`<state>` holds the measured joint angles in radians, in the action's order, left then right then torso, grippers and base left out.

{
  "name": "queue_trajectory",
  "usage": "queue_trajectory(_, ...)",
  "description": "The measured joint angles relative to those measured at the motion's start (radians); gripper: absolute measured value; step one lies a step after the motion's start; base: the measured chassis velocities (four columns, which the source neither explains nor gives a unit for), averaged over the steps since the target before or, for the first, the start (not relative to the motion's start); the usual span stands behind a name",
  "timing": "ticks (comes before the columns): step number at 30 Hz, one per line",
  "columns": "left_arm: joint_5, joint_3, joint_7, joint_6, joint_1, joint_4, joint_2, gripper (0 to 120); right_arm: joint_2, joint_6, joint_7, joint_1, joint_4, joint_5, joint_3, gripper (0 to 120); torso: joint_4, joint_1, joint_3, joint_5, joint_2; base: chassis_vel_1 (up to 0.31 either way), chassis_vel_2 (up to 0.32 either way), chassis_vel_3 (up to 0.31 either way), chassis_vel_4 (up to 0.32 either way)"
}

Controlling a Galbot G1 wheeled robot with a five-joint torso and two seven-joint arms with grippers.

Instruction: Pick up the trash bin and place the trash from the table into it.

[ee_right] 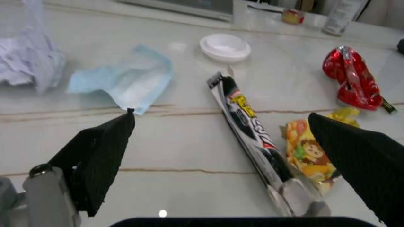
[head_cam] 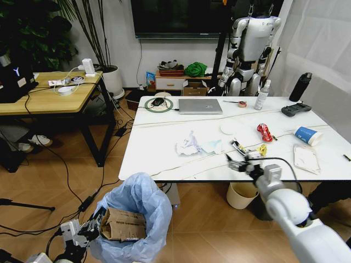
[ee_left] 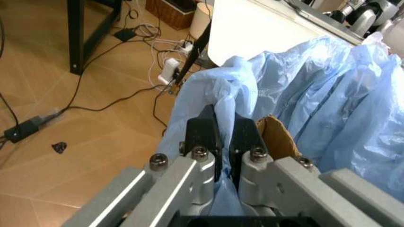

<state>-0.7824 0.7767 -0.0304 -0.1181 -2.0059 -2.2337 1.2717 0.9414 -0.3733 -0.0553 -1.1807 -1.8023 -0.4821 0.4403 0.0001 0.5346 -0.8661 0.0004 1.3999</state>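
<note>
the trash bin [head_cam: 137, 219] sat low in front of the near edge of the bench [head_cam: 164, 148], toward the robot's left, its crinkly light-blue bag bulging over the rim. a torn piece of brown cardboard [head_cam: 123, 224] already lay inside it. the left gripper [ee_left: 224, 130] held the bin by its left rim, the black jaws closed on a fold of the blue bag, with the cardboard edge just beside them in the left wrist view.

on the bench the rest of the trash was spread out. crumpled white paper [head_cam: 187, 145] lay near the middle, with a pale blue face mask just beside it. a black-silver wrapper [ee_right: 252, 125] lay lengthwise toward the near edge, and a yellow wrapper [ee_right: 306, 156] touched its side. a crushed red can [head_cam: 264, 132] lay farther back, and a round white lid [ee_right: 224, 47] sat apart from it. a blue-and-white paper cup [head_cam: 307, 135] lay on its side toward the robot's right, and a flat white packet [head_cam: 306, 159] rested near it, closer to the edge.

the right gripper [ee_right: 221, 137] hovered just above the bench with its jaws spread wide open, the black-silver wrapper and the yellow wrapper between them in the right wrist view.

farther back on the bench stood a laptop [head_cam: 200, 106], a black controller [head_cam: 296, 109] and a dark bottle [head_cam: 300, 86].
</note>
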Motion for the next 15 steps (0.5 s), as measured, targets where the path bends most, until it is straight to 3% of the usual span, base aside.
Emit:
queue_trajectory(6,-0.004,0.002,0.000,0.001,0.003,0.001,-0.004,0,-0.013,0.010,0.024,0.030,0.076,-0.016,0.002,100,0.0000,0.000,0.000,0.0001,0.000,0.000,0.000,0.000,0.000)
queue_trajectory(15,-0.015,0.009,0.000,0.001,0.004,0.002,-0.011,0,-0.017,0.036,0.047,0.058,0.172,-0.017,-0.029,73,0.0001,0.000,0.000,-0.0005,0.000,0.000,0.000,0.000,0.000)
